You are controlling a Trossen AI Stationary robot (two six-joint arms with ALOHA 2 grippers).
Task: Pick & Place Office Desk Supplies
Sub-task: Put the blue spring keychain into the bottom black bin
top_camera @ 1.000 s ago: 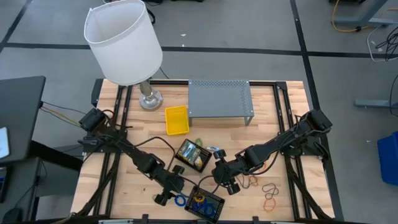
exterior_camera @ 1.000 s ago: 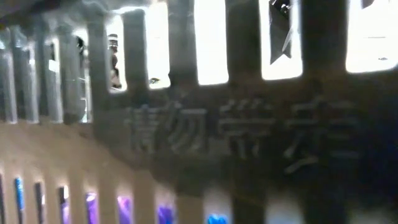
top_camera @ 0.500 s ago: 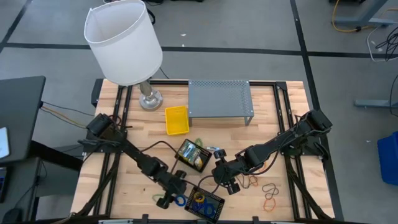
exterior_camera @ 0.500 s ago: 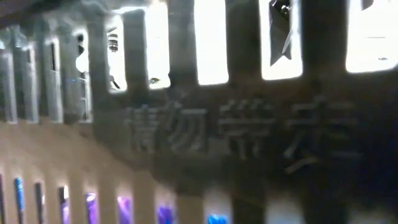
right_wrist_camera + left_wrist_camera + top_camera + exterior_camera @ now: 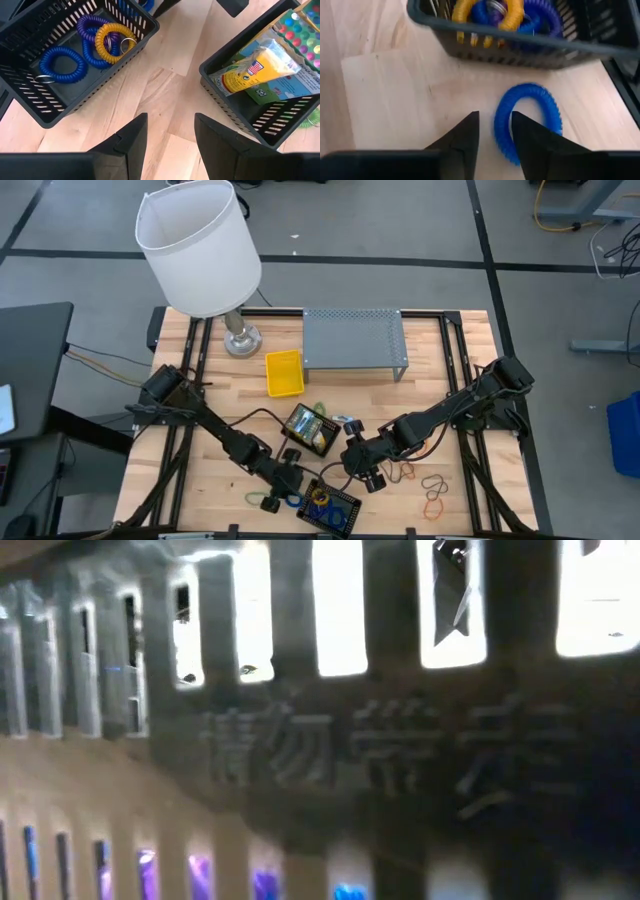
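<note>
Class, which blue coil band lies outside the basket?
The blue coil on the bare wood at the left gripper; the other blue coils lie inside the black basket.

Open fingers, coil-band basket, crayon basket

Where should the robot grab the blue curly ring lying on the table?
Probably on the side of the coil ring away from the basket, coming from above. It lies flat on the wood, so one finger can go inside the loop and one outside; the left gripper already straddles that arc.
</note>
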